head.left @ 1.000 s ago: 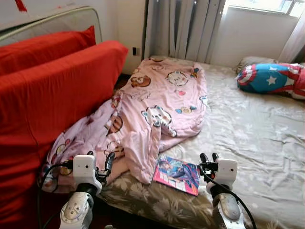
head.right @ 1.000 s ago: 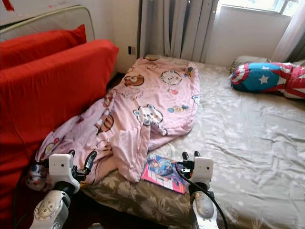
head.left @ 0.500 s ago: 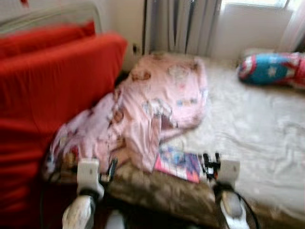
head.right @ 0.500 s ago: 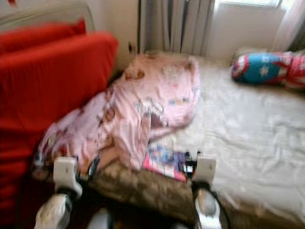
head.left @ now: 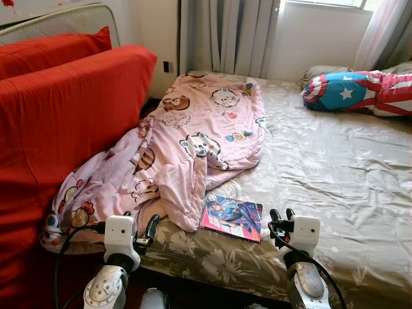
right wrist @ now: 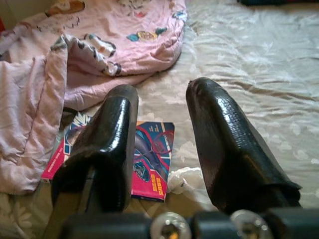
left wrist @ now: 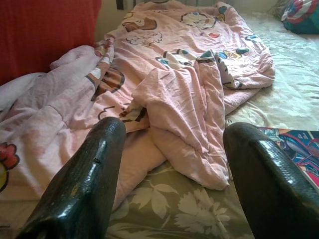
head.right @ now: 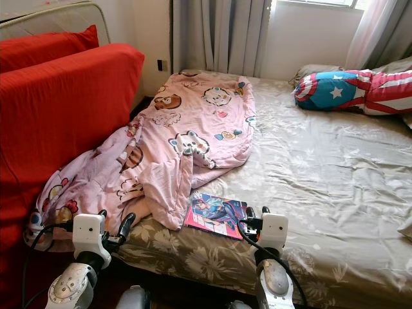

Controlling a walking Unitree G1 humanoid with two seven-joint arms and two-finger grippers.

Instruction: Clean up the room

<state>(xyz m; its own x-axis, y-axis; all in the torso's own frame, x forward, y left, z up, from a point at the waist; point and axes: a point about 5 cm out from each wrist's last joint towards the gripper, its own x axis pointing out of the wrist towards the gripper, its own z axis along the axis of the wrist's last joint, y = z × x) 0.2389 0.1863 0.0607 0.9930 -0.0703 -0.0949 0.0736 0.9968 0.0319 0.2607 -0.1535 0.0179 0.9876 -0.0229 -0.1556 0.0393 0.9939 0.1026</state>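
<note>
A crumpled pink cartoon-print blanket lies along the left side of the bed, spilling over its near left corner. Just right of the blanket's hanging fold, a colourful book lies flat near the bed's front edge. My left gripper is open and empty, low in front of the blanket's overhang. My right gripper is open and empty too, just right of the book. A small crumpled white scrap lies by the book's near corner.
A tall red-covered mattress or cushion leans against the wall on the left, close to the bed. A blue, red and white star pillow lies at the bed's far right. Grey curtains hang behind. The sheet's right half is wrinkled and bare.
The whole picture has shifted and cleared after a blur, so the camera moved; the bed now sits further left. Both grippers stay open and hold their places.
</note>
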